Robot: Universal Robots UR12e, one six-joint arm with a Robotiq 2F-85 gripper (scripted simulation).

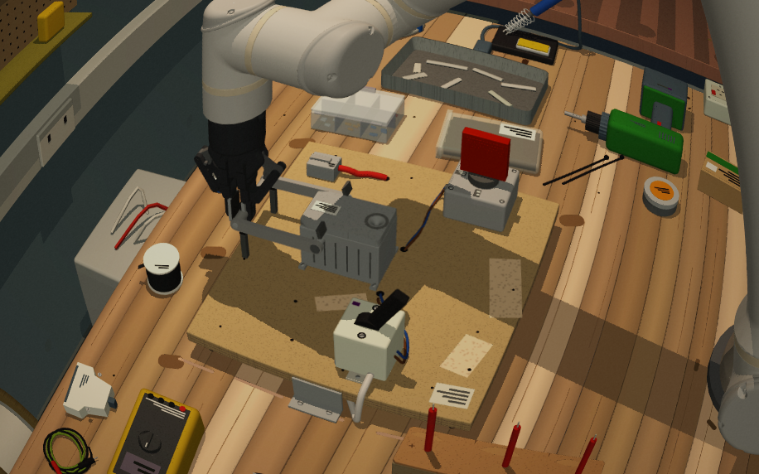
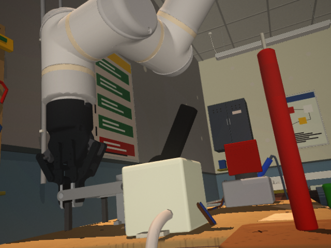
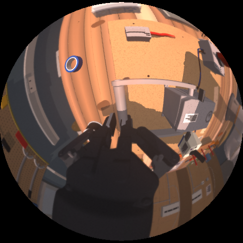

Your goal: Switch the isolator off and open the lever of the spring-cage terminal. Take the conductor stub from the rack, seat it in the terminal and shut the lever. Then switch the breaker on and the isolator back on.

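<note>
On the chipboard panel the grey spring-cage terminal stands at the middle with a long grey U-shaped handle (image 1: 263,224) reaching left, and my gripper (image 1: 241,215) is closing around the crossbar at the handle's far end (image 2: 66,194) (image 3: 120,117). The breaker (image 1: 370,338), a cream box with a black toggle (image 2: 178,130), sits at the panel's front. A small grey block with a red wire (image 1: 363,173) lies at the back left. Red conductor stubs (image 1: 430,428) stand upright in a wooden rack (image 1: 492,456) at the front edge.
The handle's two dark posts (image 1: 244,244) stand right below my fingers. A grey box with a red square knob (image 1: 484,179) sits on the panel's right rear. A black-and-white spool (image 1: 163,267) and a grey box of wires (image 1: 120,224) lie left of the panel.
</note>
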